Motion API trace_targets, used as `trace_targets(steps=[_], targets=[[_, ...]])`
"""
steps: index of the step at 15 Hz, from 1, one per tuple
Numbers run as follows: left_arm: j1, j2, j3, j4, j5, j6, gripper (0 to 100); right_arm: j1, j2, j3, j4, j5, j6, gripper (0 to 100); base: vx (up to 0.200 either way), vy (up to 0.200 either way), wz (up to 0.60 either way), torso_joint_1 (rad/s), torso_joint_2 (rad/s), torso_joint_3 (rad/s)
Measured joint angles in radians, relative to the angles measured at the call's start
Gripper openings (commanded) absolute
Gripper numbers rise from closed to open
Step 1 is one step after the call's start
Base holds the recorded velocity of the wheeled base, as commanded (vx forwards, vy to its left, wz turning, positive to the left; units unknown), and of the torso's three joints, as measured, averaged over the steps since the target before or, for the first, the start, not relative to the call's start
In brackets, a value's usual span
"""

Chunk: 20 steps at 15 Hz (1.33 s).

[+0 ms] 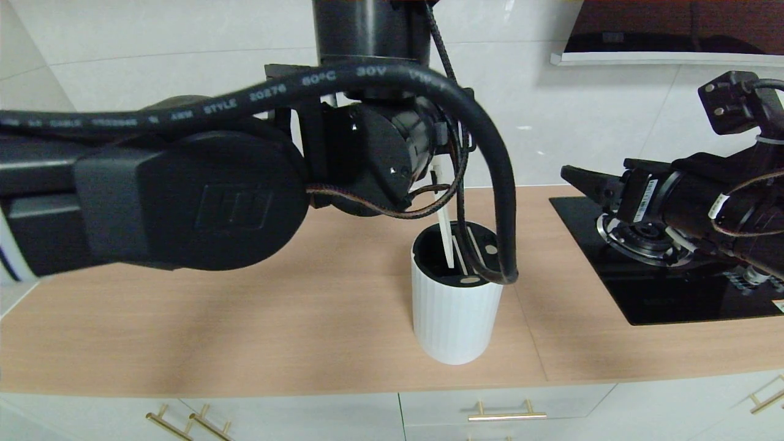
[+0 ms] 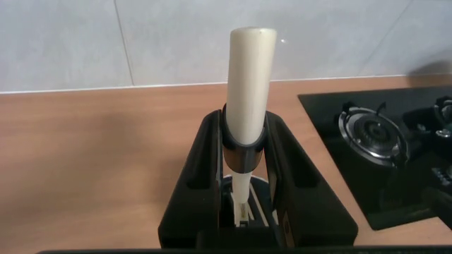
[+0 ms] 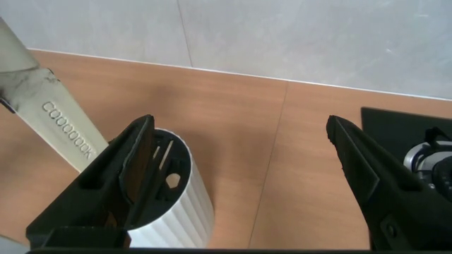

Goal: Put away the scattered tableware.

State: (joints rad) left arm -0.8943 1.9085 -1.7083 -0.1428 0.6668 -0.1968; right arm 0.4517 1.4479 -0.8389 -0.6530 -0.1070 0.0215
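A white ribbed holder (image 1: pixel 456 312) stands upright on the wooden counter (image 1: pixel 245 318), with dark slots in its top. My left gripper (image 2: pixel 244 130) hangs right above it, shut on the cream handle (image 2: pixel 247 77) of a utensil with a black ring. The utensil's pale flat blade (image 1: pixel 446 236) points down into the holder's opening. In the right wrist view the blade (image 3: pixel 56 127) slants beside the holder (image 3: pixel 176 190). My right gripper (image 3: pixel 240 123) is open with nothing in it, held off to the holder's right (image 1: pixel 582 180), near the stove.
A black glass stove (image 1: pixel 661 288) with a round burner (image 1: pixel 637 236) is set into the counter at the right. A tiled wall runs behind. White drawers with gold handles (image 1: pixel 507 416) sit under the counter's front edge. Bare counter stretches left of the holder.
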Motion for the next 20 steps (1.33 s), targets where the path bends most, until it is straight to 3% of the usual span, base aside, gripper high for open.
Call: trace_targets(steps=[8, 15, 20], targets=[[-0.002, 0.014, 0.030, -0.005, 0.033, -0.003, 0, 0.000, 0.014, 0.001, 0.000, 0.000, -0.001, 100, 0.000, 0.000, 0.00, 0.000, 0.00, 0.000], [-0.025, 0.049, 0.030, -0.003, 0.048, -0.025, 0, 0.000, 0.019, 0.001, -0.001, -0.002, -0.001, 100, 0.000, 0.000, 0.00, 0.000, 0.00, 0.000], [-0.030, 0.090, 0.040, 0.001, 0.066, -0.076, 0, 0.000, 0.021, 0.002, -0.001, -0.002, -0.002, 100, 0.000, 0.000, 0.00, 0.000, 0.00, 0.000]])
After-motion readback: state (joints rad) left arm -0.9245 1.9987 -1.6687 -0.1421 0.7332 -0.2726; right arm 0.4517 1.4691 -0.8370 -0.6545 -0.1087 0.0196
